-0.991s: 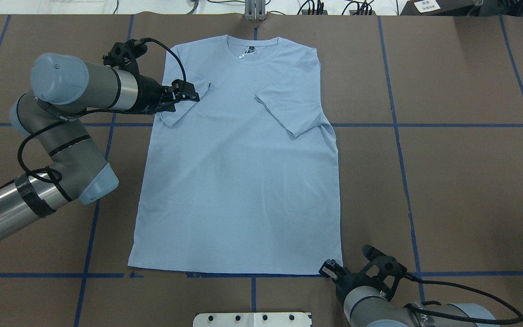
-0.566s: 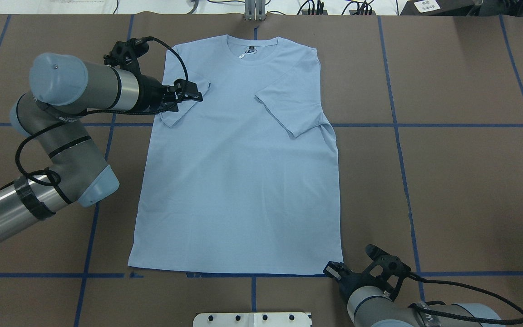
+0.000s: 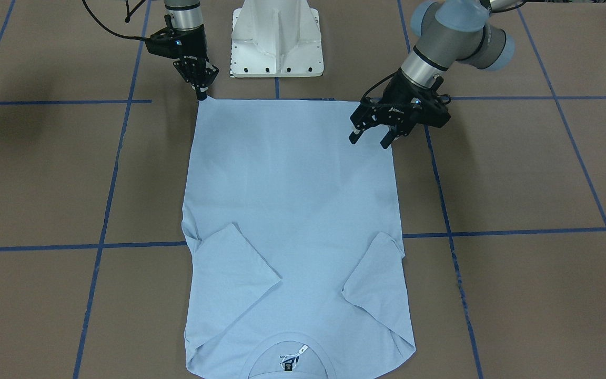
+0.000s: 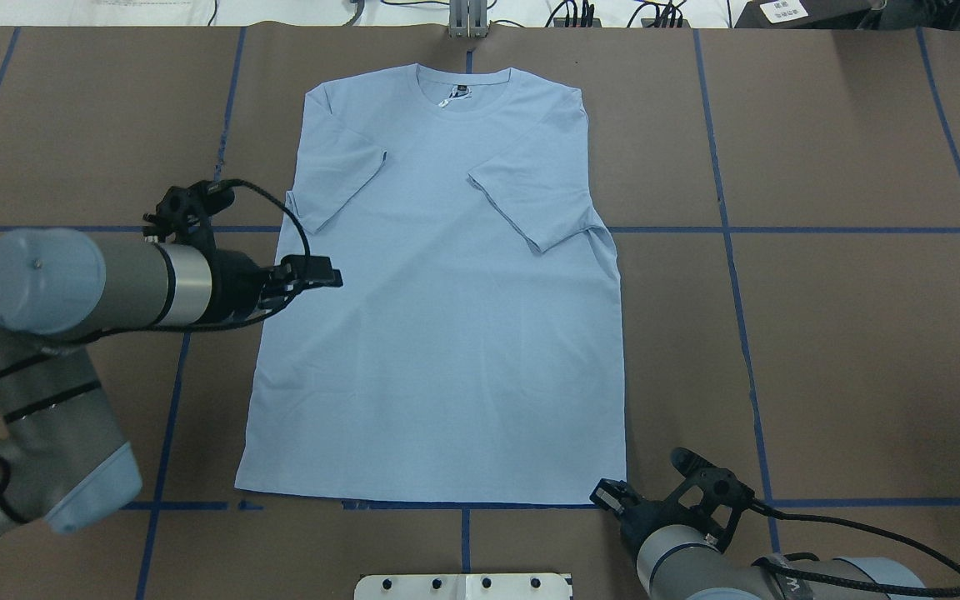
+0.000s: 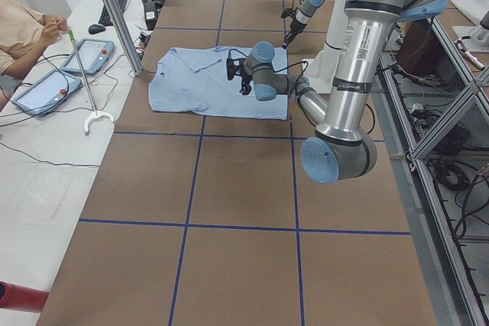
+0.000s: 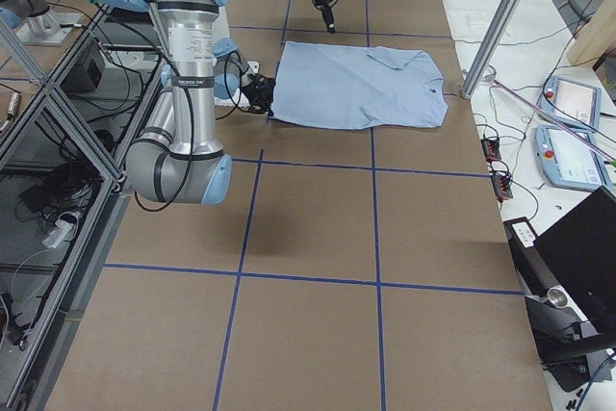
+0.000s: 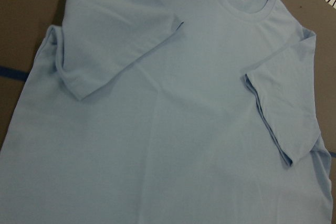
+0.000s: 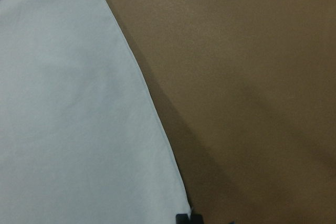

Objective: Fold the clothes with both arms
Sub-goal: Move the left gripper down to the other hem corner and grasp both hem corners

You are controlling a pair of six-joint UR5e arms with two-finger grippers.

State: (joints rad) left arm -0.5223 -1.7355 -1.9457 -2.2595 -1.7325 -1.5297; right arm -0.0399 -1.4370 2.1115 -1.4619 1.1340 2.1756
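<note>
The left black two-finger gripper [image 3: 370, 140] hangs with its fingers spread and empty over the left side edge of the light blue short-sleeved T-shirt [image 4: 438, 333], between the tucked sleeve and the hem. The shirt lies flat in the middle of the brown table with blue tape lines [image 4: 822, 333], its collar at the far end from the robot. Both sleeves [image 4: 338, 179] are turned in over the body, so the step in hand looks like the hem-to-collar fold. The right black two-finger gripper [image 3: 201, 95] sits at the right hem corner with its fingers drawn together. Cloth is most likely pinched between them. The left hem corner [image 4: 240, 487] lies untouched. The next move probably calls for the left gripper to drop to that corner and pinch it. Both arms could then lift together, level, to keep the hem straight.
</note>
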